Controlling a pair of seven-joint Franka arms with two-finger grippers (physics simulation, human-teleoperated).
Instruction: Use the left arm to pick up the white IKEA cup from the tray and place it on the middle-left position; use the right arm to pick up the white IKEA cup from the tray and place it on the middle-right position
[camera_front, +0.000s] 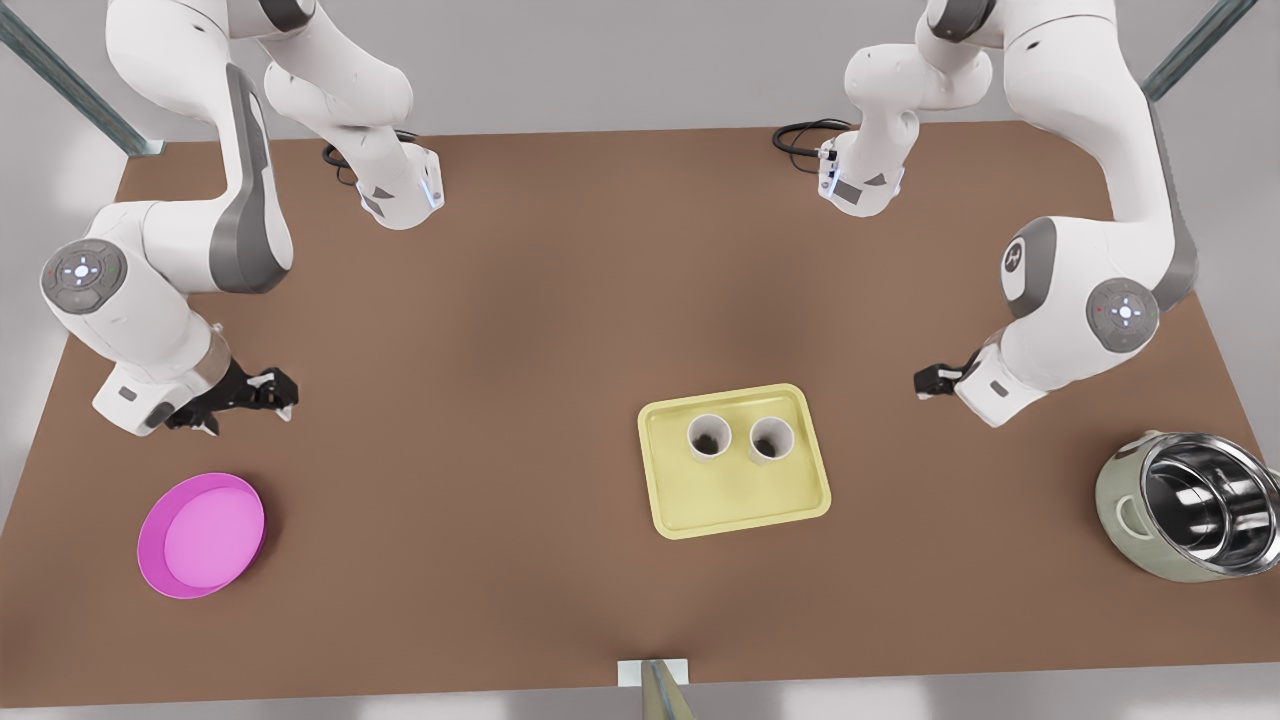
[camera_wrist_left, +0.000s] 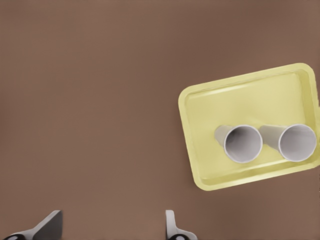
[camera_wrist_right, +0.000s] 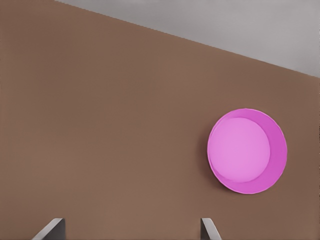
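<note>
Left gripper (camera_front: 925, 381) hovers beside the tray (camera_front: 735, 505), fingers (camera_wrist_left: 172, 227) spread wide, holding nothing. Two white cups (camera_front: 708, 437) (camera_front: 771, 439) stand upright, side by side on the tray, apart from it. Right gripper (camera_front: 262, 392) wide open, empty, near the pink dish (camera_front: 201, 535), well apart from the tray.

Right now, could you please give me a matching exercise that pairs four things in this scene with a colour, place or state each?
Things:
1. tray
2. cups
3. left gripper
4. right gripper

Descriptions:
A. open, at the front view's left, near the pink dish
B. pale yellow
C. open, at the front view's right
D. white, upright, side by side on the tray

Pairs: 1-B, 2-D, 3-C, 4-A
</note>
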